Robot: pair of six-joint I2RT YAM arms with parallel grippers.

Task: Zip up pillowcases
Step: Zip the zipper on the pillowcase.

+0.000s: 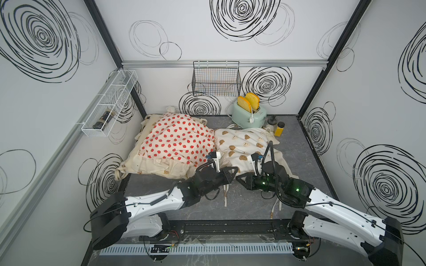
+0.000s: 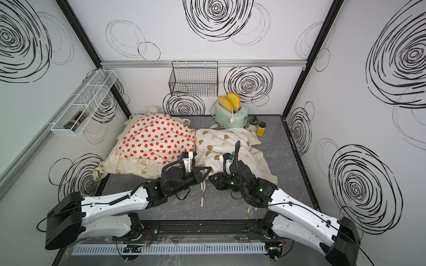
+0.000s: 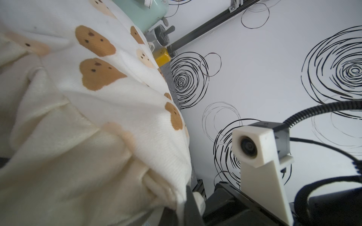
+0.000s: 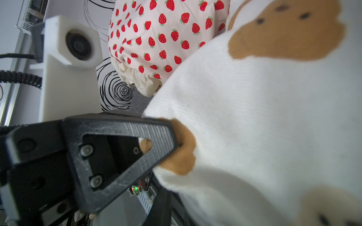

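Note:
The white pillowcase with brown bear heads (image 1: 244, 140) (image 2: 221, 140) lies mid-table. My left gripper (image 1: 234, 171) (image 2: 207, 171) is at its near edge and is shut on a fold of that fabric (image 3: 109, 97), pinched at the jaws (image 3: 188, 201). My right gripper (image 1: 239, 179) (image 2: 213, 179) faces it tip to tip at the same edge. The bear cloth (image 4: 254, 117) hides its own jaws. The strawberry pillowcase (image 1: 177, 140) (image 4: 156, 35) rests at the left on the cream one with tiny bears (image 1: 149, 167).
A mint toaster (image 1: 249, 115) with two toast slices, a dark-capped jar (image 1: 272, 121) and a yellow bottle (image 1: 279, 129) stand at the back. A black wire basket (image 1: 216, 79) and a white wire shelf (image 1: 110, 101) hang on the walls. Loose ties (image 1: 225, 195) trail toward the front.

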